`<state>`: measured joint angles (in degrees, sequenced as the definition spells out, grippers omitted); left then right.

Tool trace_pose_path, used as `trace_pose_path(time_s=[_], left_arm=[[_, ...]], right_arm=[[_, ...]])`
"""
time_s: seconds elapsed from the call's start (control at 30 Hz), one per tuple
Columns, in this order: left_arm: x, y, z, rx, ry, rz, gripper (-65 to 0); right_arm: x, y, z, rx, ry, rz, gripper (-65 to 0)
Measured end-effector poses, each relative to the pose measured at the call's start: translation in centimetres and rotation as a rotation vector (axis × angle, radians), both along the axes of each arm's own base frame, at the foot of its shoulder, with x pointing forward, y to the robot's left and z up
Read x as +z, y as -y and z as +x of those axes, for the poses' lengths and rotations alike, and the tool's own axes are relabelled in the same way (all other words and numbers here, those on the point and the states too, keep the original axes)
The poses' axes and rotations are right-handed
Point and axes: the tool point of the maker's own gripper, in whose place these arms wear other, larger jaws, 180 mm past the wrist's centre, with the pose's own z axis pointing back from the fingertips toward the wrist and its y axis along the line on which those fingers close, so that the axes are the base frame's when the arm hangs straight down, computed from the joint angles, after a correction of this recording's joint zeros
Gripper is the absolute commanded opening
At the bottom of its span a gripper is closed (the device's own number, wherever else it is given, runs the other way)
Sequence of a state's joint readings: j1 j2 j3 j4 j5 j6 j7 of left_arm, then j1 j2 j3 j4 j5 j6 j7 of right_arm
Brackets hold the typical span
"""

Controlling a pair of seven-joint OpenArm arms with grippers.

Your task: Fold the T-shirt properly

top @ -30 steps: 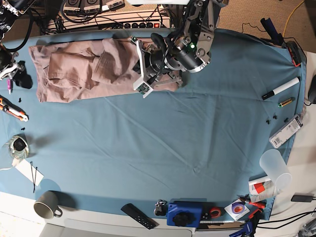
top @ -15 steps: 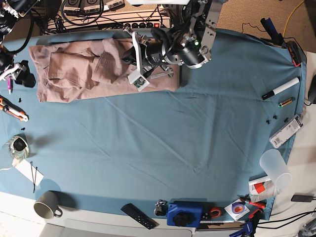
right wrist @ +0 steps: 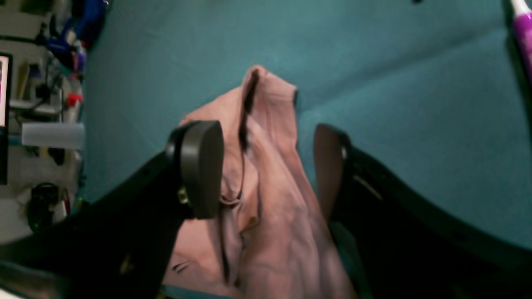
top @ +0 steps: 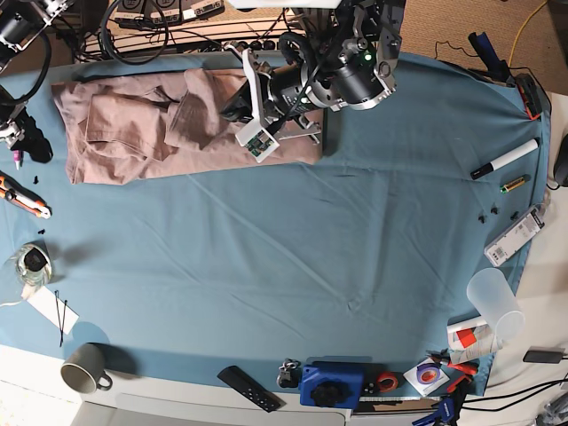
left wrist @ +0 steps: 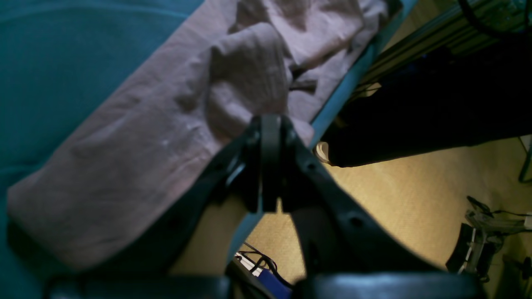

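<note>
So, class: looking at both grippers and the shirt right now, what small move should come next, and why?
Probably lower the right gripper and close on the T-shirt end beneath it: its jaws stand open astride the cloth, holding nothing. The left gripper is shut and empty above the shirt's other end, at the table's far edge.

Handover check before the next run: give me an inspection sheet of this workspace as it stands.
Surface: teal table cloth, lightly creased, covers the table.
Job's things: T-shirt, pink-beige, lies bunched in a long wrinkled band along the far edge.
Clutter: mug, remote, blue box, plastic cup, marker, scissors.
Grippers: left gripper shut, over the shirt's far edge, nothing seen in it; right gripper open, above a shirt end.
Cables: bundle and power strip behind the table.
Surroundings: tan floor beyond the table edge.
</note>
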<state>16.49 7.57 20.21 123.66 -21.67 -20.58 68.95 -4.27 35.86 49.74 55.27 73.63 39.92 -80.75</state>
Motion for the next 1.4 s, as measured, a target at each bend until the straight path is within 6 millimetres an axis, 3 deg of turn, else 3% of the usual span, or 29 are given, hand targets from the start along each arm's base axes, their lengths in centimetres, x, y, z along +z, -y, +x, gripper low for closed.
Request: trace_pose_path(time_s=[0.13,0.3,0.63,0.83,0.9,1.07,1.23,1.4], left_arm=[[0.0,0.0,0.0,0.0,0.0,0.0,-65.0],[0.0,0.0,-0.1,0.0,-0.002,0.0,-65.0],[0.0,0.0,-0.1,0.0,-0.002,0.0,-65.0],[0.0,0.0,-0.1,0.003,-0.001,-0.006,-65.0],[-0.1,0.0,-0.2,0.003,-0.007,-0.006,-65.0],[-0.2,0.0,-0.3,0.004,-0.01,-0.005,-65.0],[-0.2,0.0,-0.4,0.004,-0.015,-0.006,-65.0],[-0.2,0.0,-0.4,0.004,-0.014,-0.007,-65.0]], right_arm=[[-2.9,-2.3,-0.5,0.064,-0.093,0.05,-30.7],[-3.2,-5.0,0.4,0.123,-0.066,0.124,-30.7],[-4.2,-7.2,0.5,0.196,-0.094,0.146,-30.7],[-5.3,-9.9,0.7,0.289,-0.125,0.16,-30.7],[-5.5,-10.6,0.8,0.321,-0.136,0.16,-36.5],[-6.2,-11.1,0.2,0.373,-0.173,0.129,-63.7],[-5.2,-10.3,1.2,0.337,-0.15,0.139,-65.0],[-3.6,-8.5,3.8,0.278,-0.101,0.105,-65.0]])
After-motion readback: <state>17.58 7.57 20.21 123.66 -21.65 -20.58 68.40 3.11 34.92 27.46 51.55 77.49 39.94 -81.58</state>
